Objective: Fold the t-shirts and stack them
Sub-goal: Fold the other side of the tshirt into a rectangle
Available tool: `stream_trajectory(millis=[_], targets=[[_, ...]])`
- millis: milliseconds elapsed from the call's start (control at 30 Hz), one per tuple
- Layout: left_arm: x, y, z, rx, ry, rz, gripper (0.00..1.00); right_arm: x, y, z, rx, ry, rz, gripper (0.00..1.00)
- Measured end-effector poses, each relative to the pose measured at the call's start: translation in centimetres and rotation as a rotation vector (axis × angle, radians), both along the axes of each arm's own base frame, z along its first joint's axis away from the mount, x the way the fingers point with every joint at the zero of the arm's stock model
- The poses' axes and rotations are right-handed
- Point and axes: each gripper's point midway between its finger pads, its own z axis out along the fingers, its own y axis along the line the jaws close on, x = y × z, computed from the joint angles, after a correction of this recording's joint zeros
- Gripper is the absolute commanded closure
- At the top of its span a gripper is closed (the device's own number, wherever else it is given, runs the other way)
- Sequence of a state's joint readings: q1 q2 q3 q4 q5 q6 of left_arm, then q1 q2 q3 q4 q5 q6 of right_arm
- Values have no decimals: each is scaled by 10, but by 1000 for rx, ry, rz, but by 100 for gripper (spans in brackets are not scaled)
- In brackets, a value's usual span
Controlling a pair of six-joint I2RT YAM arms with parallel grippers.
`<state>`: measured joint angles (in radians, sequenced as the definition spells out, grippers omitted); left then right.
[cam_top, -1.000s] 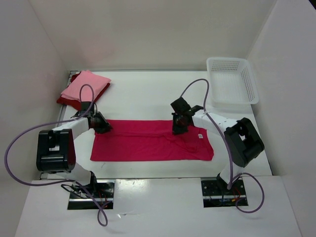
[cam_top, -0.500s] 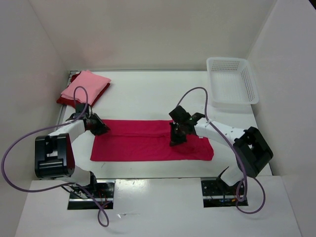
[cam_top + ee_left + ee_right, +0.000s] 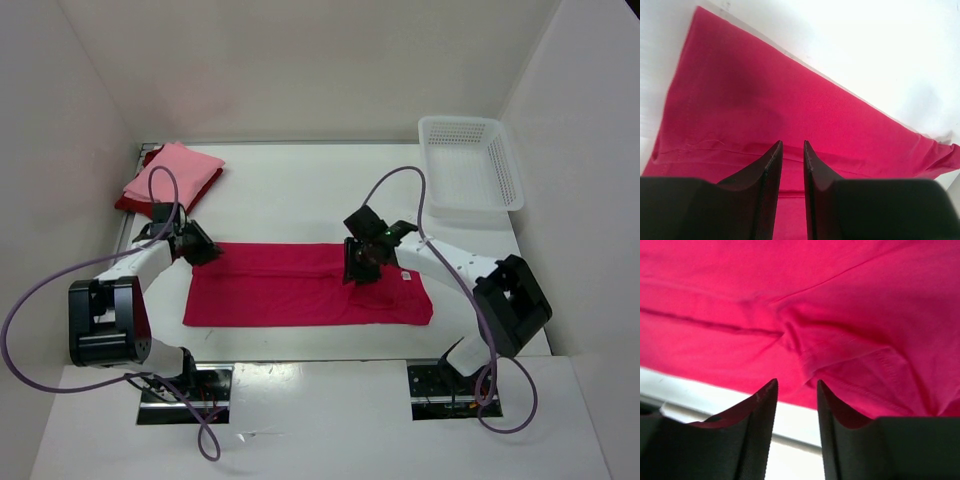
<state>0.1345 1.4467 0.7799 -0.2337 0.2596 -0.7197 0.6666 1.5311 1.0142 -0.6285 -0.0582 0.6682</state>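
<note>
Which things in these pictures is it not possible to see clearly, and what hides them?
- Dark red shirt, top view: mostly covered by the pink shirt on it; its fold cannot be judged.
- Left gripper, left wrist view: jaws nearly together over the crimson shirt; whether they pinch cloth is hidden by the fingers.
- The crimson shirt, right wrist view: cut off at the top and both sides.

Open table point(image 3: 300, 190) between folded shirt stack point(image 3: 172, 172) far-left and basket point(image 3: 466, 165) far-right; walls point(image 3: 60, 150) close both sides.
</note>
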Motion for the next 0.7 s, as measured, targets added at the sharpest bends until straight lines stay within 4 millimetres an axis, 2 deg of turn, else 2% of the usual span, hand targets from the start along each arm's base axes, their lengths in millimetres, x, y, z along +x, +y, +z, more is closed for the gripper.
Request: stream_trajectory(millis=[400, 500, 533, 567, 667, 700], targets=[[0, -9, 5, 2, -15, -26, 70, 7, -14, -31, -113, 15, -30, 56], [0, -13, 5, 3, -17, -38, 70, 8, -13, -32, -109, 16, -30, 68], [-1, -14, 5, 2, -17, -44, 70, 9, -12, -33, -106, 14, -32, 77], [-1, -16, 5, 2, -17, -49, 70, 10, -10, -33, -101, 12, -32, 82], [-1, -20, 5, -5, -15, -49, 70, 11, -8, -33, -90, 10, -35, 94], [-1, -21, 5, -7, -14, -50, 70, 11, -7, -33, -87, 11, -36, 96]])
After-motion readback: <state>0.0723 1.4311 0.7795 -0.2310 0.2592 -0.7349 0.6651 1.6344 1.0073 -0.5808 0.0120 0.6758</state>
